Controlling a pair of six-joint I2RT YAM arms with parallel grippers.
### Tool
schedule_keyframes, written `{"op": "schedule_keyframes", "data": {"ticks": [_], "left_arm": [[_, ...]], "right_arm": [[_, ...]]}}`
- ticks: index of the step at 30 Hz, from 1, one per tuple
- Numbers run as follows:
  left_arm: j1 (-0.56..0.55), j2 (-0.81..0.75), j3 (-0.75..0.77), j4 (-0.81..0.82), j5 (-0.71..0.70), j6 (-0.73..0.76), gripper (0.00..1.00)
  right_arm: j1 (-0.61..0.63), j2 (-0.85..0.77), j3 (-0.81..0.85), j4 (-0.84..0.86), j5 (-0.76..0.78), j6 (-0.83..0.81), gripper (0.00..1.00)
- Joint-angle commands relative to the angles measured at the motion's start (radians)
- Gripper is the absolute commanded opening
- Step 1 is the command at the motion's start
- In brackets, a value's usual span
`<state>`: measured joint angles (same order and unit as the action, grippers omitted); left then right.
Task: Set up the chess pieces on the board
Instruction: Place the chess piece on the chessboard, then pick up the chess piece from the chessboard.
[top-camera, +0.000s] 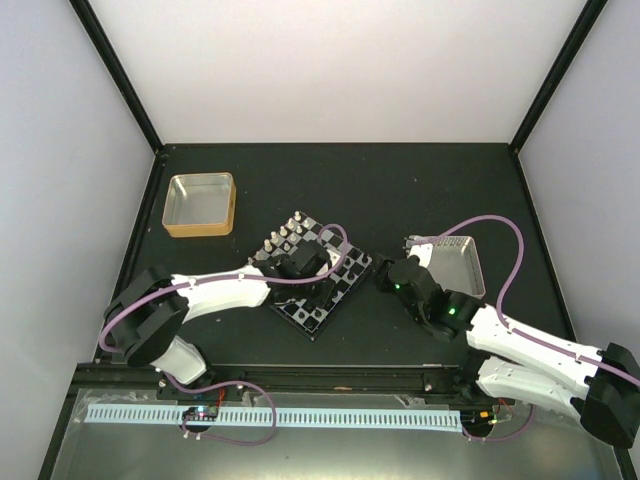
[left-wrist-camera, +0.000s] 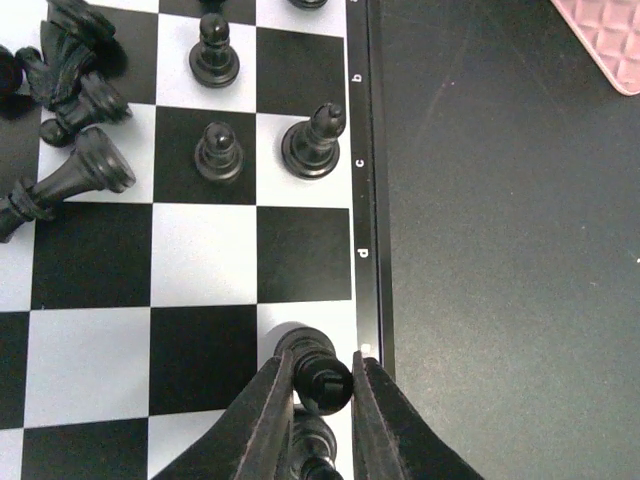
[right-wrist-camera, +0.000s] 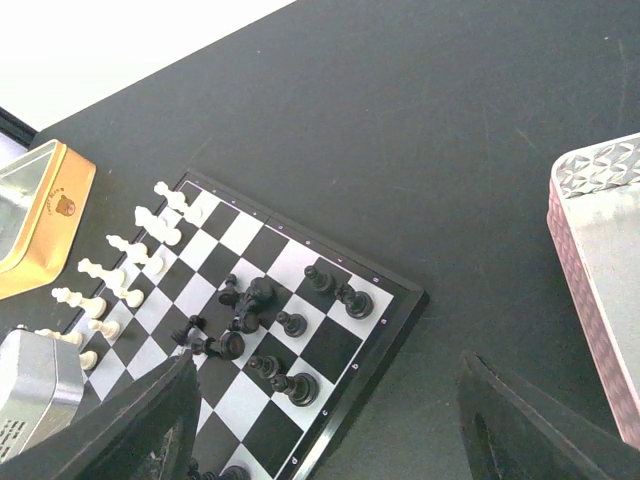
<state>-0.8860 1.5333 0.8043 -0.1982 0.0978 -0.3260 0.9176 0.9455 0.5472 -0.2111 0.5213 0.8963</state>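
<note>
Soft, even overhead light leaves the black desk (top-camera: 420, 200) matt with faint shadows, the white backdrop (top-camera: 330, 70) nearly blown out, the board (left-wrist-camera: 200, 265) sharp, while fingers (right-wrist-camera: 520, 420) of the right pincer (right-wrist-camera: 328, 368) loom dark and blurred.

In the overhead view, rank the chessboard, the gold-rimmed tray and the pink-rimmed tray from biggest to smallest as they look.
1. chessboard, clearly largest.
2. gold-rimmed tray and pink-rimmed tray look alike; the right arm hides part of the pink one, so no ranking.
</note>
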Motion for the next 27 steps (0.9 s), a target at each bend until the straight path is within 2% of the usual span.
{"op": "schedule_keyframes", "data": {"ticks": [1, 9, 14, 17, 22, 27], "left_arm": [[-0.008, -0.039, 0.045, -0.045, -0.005, 0.020, 0.20], [-0.008, -0.060, 0.054, -0.040, 0.031, 0.017, 0.30], [0.000, -0.113, 0.074, -0.070, -0.010, -0.025, 0.37], [0.052, -0.215, 0.065, -0.076, -0.013, -0.085, 0.40], [0.159, -0.407, 0.006, -0.086, -0.063, -0.165, 0.45], [0.236, -0.607, -0.076, -0.109, -0.175, -0.198, 0.51]], "right_arm": [[-0.006, -0.010, 0.008, 0.006, 0.029, 0.003, 0.71], [-0.007, -0.016, 0.007, 0.002, 0.022, 0.006, 0.71], [-0.015, -0.010, 0.017, 0.015, -0.038, -0.017, 0.71], [-0.029, 0.042, 0.110, 0.014, -0.210, -0.089, 0.70], [-0.030, 0.212, 0.268, -0.054, -0.299, -0.191, 0.68], [-0.033, 0.393, 0.387, -0.094, -0.404, -0.282, 0.65]]}}
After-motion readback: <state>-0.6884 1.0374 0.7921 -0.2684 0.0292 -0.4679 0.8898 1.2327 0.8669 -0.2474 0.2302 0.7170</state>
